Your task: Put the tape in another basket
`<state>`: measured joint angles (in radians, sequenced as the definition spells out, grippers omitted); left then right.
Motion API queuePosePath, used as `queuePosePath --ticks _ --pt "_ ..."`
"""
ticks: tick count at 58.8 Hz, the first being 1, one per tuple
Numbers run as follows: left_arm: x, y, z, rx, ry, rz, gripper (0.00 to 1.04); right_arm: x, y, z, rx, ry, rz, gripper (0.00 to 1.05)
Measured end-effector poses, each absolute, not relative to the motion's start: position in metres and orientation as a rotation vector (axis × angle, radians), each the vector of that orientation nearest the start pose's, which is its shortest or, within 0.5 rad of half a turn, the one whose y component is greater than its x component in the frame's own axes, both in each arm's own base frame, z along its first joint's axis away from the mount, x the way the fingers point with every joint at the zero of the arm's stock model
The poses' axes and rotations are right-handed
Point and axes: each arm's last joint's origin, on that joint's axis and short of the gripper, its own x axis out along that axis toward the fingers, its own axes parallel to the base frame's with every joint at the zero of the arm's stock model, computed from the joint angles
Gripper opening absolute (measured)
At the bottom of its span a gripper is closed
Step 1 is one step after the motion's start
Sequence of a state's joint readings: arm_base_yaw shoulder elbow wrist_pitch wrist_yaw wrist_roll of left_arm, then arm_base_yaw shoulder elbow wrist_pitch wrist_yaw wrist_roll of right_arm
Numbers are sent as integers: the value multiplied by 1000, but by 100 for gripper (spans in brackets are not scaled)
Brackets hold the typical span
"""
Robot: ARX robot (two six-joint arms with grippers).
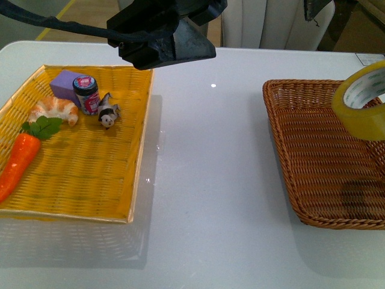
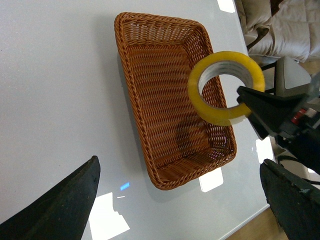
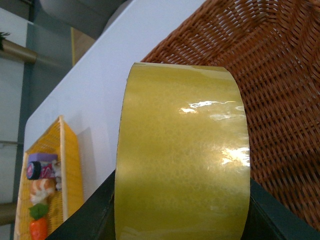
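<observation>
The tape [image 1: 361, 123], a wide yellowish roll with a white core, hangs in the air over the far right part of the brown wicker basket [image 1: 325, 162]. My right gripper [image 3: 182, 200] is shut on it, one dark finger [image 3: 95, 215] on each side of the roll [image 3: 182, 150]. In the left wrist view the tape [image 2: 222, 116] is above the basket [image 2: 160, 100], with the right gripper [image 2: 245, 100] holding its rim. My left gripper [image 2: 180, 162] is open and empty, high over the table beside the basket. In the front view it is the dark mass [image 1: 162, 39] at the top.
A flat yellow basket [image 1: 90, 168] on the left holds a carrot [image 1: 18, 159], a croissant [image 1: 55, 109], a purple block [image 1: 63, 81], a jar [image 1: 87, 94] and a small toy figure [image 1: 108, 113]. White table [image 1: 210, 150] lies between the baskets.
</observation>
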<state>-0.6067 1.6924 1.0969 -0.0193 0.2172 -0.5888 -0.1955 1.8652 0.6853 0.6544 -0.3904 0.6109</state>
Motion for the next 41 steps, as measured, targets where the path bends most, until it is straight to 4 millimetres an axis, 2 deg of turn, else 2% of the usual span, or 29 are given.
queuePosePath --ticks 9,21,30,41 --pt "298 -214 222 -415 831 -587 96 351 -53 85 768 586 -7 47" --pt "298 -214 222 -415 831 -587 96 376 -49 65 794 623 -11 47" --pt "298 -214 222 -415 831 -587 96 391 -45 57 793 641 -11 47" --pt "298 -214 222 -415 831 -587 96 399 -39 48 806 658 -10 47"
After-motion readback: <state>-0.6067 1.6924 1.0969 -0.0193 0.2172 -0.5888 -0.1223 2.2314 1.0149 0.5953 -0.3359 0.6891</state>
